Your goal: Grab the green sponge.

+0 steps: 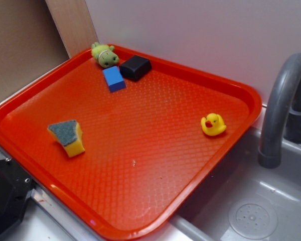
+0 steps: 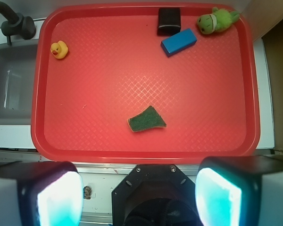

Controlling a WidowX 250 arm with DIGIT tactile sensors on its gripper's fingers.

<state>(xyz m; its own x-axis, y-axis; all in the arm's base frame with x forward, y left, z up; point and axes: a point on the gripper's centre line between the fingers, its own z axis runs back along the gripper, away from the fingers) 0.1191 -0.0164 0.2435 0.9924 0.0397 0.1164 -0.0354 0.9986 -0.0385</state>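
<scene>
The green sponge (image 1: pixel 66 136) is a small yellow foam wedge with a dark grey-green scouring face turned up. It lies on the red tray (image 1: pixel 155 150) toward its near left side. In the wrist view the green sponge (image 2: pixel 146 119) sits in the lower middle of the tray (image 2: pixel 108 80). My gripper (image 2: pixel 139 193) is open, its two fingers spread wide with nothing between them. It hangs high, back over the tray's near edge, well clear of the sponge. The exterior view does not show the gripper's fingers.
A yellow rubber duck (image 1: pixel 213 124) sits at the tray's right side. At the far corner lie a blue block (image 1: pixel 114 79), a black block (image 1: pixel 135 68) and a light green plush toy (image 1: pixel 105 54). A grey faucet (image 1: pixel 281 110) and sink (image 1: pixel 251 211) are to the right.
</scene>
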